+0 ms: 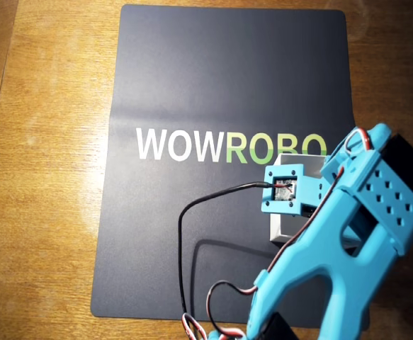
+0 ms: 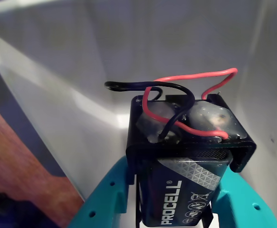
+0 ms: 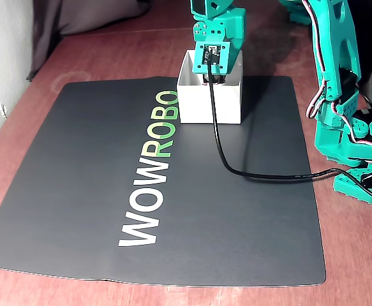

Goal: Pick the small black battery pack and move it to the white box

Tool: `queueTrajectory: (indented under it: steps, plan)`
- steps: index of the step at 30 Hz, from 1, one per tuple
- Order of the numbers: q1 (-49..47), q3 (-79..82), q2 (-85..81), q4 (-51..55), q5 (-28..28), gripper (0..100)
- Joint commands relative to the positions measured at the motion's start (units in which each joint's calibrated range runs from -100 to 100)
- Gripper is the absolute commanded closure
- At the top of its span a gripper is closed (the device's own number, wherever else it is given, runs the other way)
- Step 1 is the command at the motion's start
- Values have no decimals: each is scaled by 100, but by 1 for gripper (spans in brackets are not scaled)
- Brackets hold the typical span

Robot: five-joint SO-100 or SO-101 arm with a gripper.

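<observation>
In your wrist view the fingers [image 2: 176, 209] are closed on the small black battery pack [image 2: 186, 175], one teal finger on each side of it, PROCELL lettering facing the camera and the red wire [image 2: 195, 76] and black wire [image 2: 128, 86] looping off its top. Behind the pack you see only the inner walls of the white box [image 2: 81, 71], so the pack is held inside it. In the fixed view the arm [image 3: 217, 29] reaches down into the box [image 3: 211, 105], which sits on the dark WOWROBO mat [image 3: 77, 172] on your wooden table [image 3: 358, 255].
</observation>
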Motion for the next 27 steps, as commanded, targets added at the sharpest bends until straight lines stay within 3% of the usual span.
queueTrajectory:
  steps: [1,8,18,22,27]
  plan:
    - [38,-21,-40,-33,22,86]
    - [50,-21,-40,-25,28,76]
    - [-68,-166,-181,-25,6,76]
    - [-854,-338,-803,-25,-27,76]
    - [-2754,-311,-1724,-25,-559,76]
